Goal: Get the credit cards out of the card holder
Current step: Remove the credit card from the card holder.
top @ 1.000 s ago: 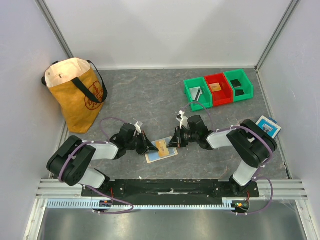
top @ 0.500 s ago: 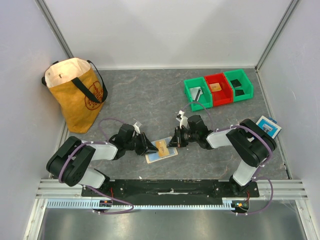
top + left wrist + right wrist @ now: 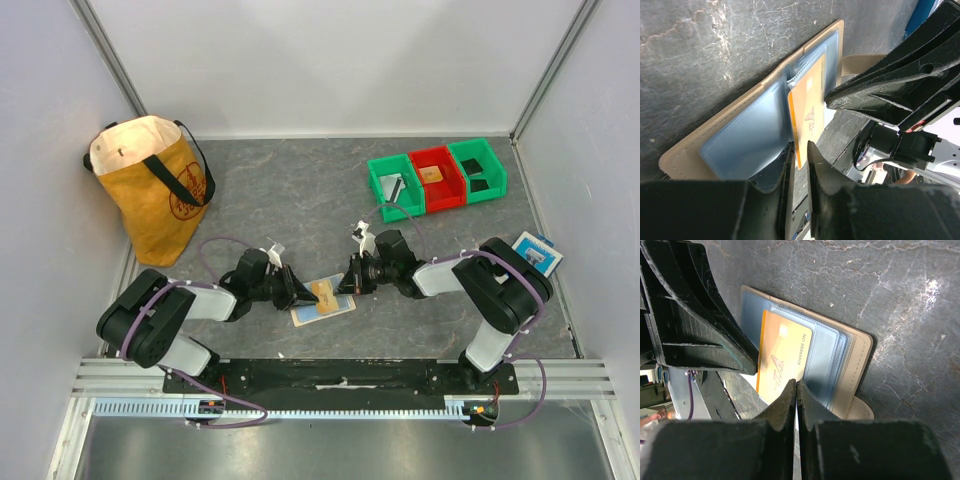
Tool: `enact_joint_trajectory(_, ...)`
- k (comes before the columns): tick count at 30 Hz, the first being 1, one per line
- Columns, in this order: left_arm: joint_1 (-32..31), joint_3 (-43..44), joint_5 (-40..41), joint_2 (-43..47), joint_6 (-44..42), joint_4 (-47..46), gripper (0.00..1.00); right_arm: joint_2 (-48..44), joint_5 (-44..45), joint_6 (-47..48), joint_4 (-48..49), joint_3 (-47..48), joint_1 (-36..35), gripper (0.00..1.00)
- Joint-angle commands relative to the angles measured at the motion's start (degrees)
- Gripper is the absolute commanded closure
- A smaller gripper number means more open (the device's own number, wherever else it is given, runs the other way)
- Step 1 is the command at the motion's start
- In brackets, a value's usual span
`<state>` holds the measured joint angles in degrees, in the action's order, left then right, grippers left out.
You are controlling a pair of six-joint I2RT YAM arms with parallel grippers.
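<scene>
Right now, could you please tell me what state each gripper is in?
Left gripper: slightly open, an edge of the orange card in the gap.
Right gripper: shut, tips at the card holder; whether it pinches anything cannot be told.

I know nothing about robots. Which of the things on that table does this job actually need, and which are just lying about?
In the job: card holder, lying open; orange card in it; left gripper and right gripper, both at the holder.

Just lying about: yellow tote bag; green and red bins; blue-and-white packet.
</scene>
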<state>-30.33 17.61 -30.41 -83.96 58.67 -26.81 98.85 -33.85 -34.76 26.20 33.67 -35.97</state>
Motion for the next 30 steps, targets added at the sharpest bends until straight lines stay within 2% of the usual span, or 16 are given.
enact_joint_trajectory(1,-0.44,-0.47,-1.67,-0.33,1.27,-3.87,0.81,2.05,4.23,2.6,-5.19,-0.18,0.55,0.93)
enact_joint_trajectory(10,-0.52,-1.52,-1.4,0.82,1.09,-3.6,0.98,2.31,4.58,2.6,-5.28,-0.36,0.55,0.93)
enact_joint_trajectory(25,2.02,-1.7,-0.35,4.51,-3.04,4.74,0.98,2.31,4.4,2.6,-5.19,-0.54,1.07,0.93)
enact_joint_trajectory(30,2.02,-1.35,-1.05,3.81,-3.22,4.75,0.98,1.18,4.14,2.6,-5.19,-0.27,1.16,0.93)
